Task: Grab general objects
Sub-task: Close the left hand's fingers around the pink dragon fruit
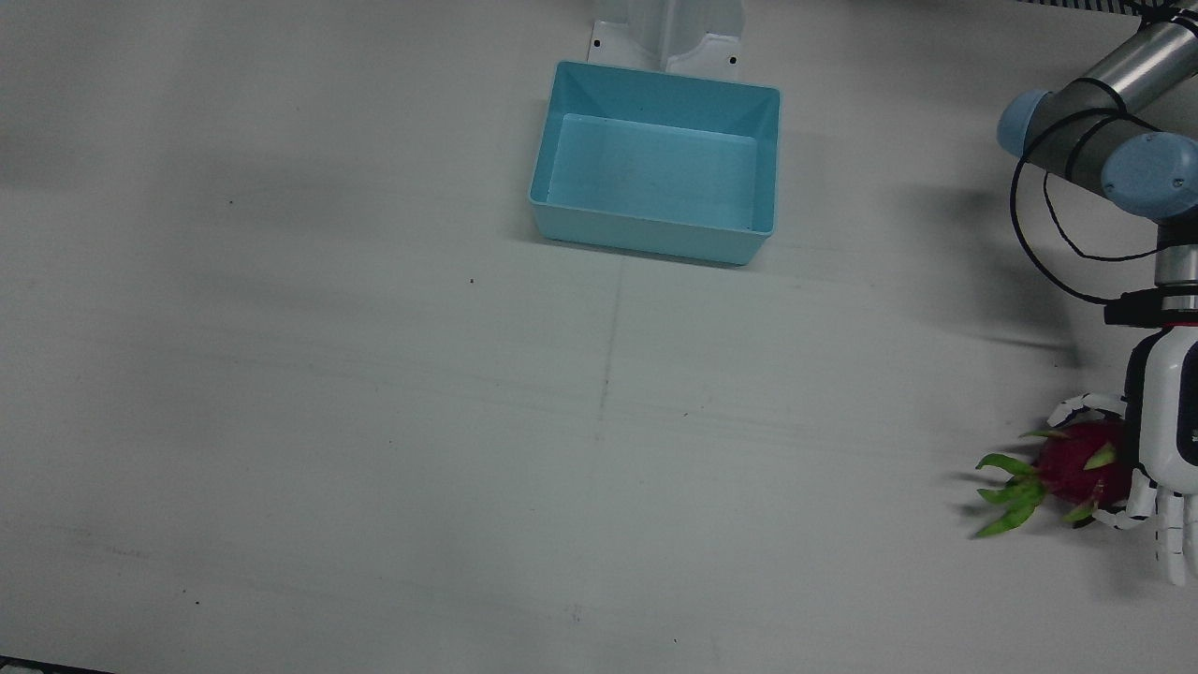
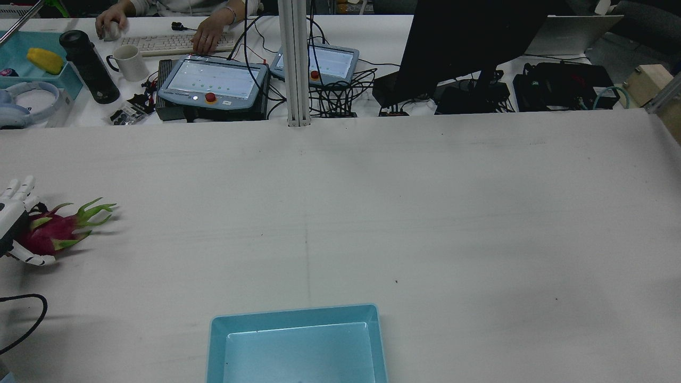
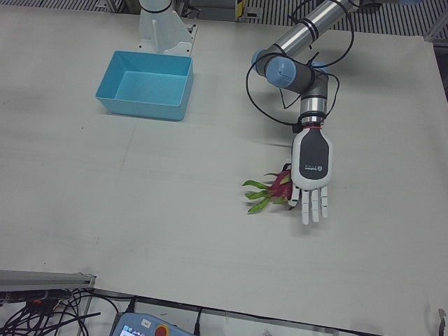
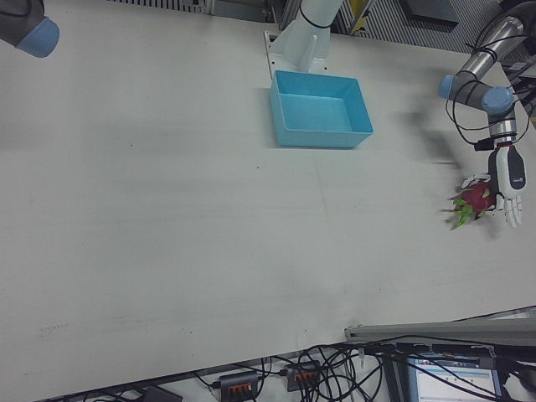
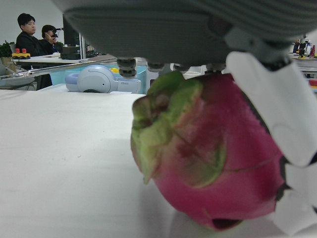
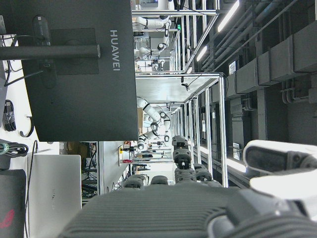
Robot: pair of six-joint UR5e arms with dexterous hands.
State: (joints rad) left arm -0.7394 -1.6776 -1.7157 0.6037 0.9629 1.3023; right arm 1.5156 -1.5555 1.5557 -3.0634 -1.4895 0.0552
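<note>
Presently, left hand (image 3: 311, 168) lay over dragon fruit (image 3: 281, 187), fingers (image 3: 314, 206) extended, grip not closed; leaves pointed away.

You see even, dim overhead light, soft shadows on the table (image 1: 374, 421), and a blurred close-up dragon fruit (image 5: 208, 153).

- Keyboard (image 2: 170, 43) at the rear view's upper left, a person's hand (image 2: 208, 33) resting on it.
- White mug (image 2: 129, 61) beside a black bottle (image 2: 88, 65).
- Two grey pendants (image 2: 215, 82) with red buttons, upper centre.
- Dark monitor (image 2: 468, 40), upper right.
- Headphones (image 2: 26, 103), far left.
</note>
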